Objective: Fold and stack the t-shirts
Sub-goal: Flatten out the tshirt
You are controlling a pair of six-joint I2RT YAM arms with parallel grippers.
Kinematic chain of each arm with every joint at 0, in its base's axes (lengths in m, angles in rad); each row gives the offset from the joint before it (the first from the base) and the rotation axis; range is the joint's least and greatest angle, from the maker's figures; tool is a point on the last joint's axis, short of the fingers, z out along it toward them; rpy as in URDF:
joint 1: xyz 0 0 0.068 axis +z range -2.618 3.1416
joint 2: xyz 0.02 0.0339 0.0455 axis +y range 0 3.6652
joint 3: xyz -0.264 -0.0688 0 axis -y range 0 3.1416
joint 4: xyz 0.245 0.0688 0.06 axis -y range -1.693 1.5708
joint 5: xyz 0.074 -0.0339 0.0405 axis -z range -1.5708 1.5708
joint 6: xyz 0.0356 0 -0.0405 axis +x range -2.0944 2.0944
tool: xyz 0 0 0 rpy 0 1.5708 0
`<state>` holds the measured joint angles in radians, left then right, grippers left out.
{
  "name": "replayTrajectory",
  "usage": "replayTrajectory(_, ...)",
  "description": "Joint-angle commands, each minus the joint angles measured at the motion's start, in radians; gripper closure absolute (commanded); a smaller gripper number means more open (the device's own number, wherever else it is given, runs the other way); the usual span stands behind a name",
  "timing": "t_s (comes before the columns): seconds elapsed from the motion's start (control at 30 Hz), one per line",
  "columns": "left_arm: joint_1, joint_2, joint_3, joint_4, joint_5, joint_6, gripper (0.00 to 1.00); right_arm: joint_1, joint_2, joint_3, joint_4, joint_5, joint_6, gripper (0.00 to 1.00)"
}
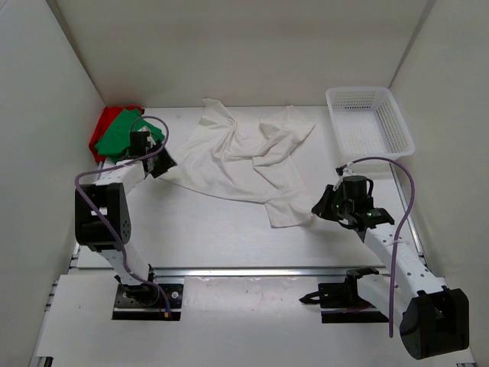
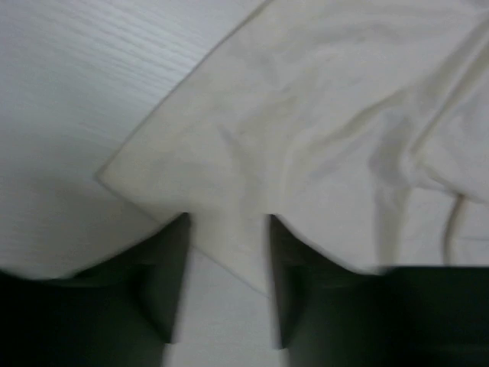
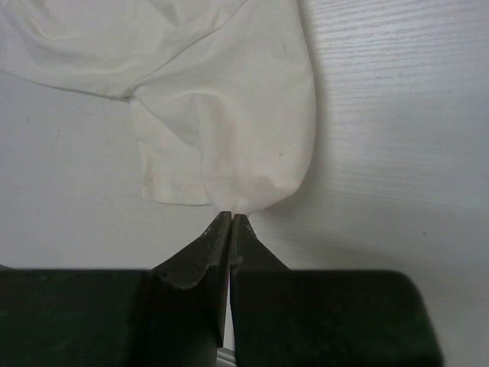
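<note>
- The step in hand is judged to be the flattening of the white t-shirt (image 1: pixel 244 153), which lies crumpled on the worktop (image 1: pixel 199 229) between the two pincers.
- A fresh hold by the left pincer (image 2: pixel 228 222) would be needed first. It is best taken on a single layer, close to the edge.
- The cloth should then be drawn outward by that pincer and the right pincer (image 3: pixel 231 216), kept low over the worktop. That way the creases are pulled out before any fold is made.
- The right pincer is closed, and a small fold of the shirt's edge is pinched at its tips. The rest of the shirt is spread ahead of it and to its left.
- The left pincer is open, and nothing is gripped. Its fingers (image 2: pixel 179 252) are set over an edge of the shirt that lies flat on the worktop. Whether the cloth is touched cannot be told.
- The green t-shirt (image 1: pixel 122 136) is piled on the red t-shirt (image 1: pixel 98 141) just beyond the left pincer.
- The mesh basket (image 1: pixel 401 126) is seen well beyond the right pincer, apart from the cloth.
</note>
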<state>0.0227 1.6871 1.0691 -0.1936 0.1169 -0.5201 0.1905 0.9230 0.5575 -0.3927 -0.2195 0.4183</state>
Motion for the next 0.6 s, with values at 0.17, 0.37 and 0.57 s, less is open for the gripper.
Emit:
replayTrajectory(0.17,0.135,0.017,-0.082,-0.037,-0.037,-0.096,0.72,0.004,0.008,0.021,0.066,-0.026,0.002,1.00)
replayTrajectory(0.37,0.129,0.017,-0.118,0.011,-0.059,-0.130,0.61,0.006,0.022,0.013,0.078,-0.041,0.000,1.00)
replayTrajectory(0.57,0.123,0.095,-0.098,0.052,-0.052,-0.172,0.61,0.006,0.014,0.009,0.072,-0.035,-0.006,1.00)
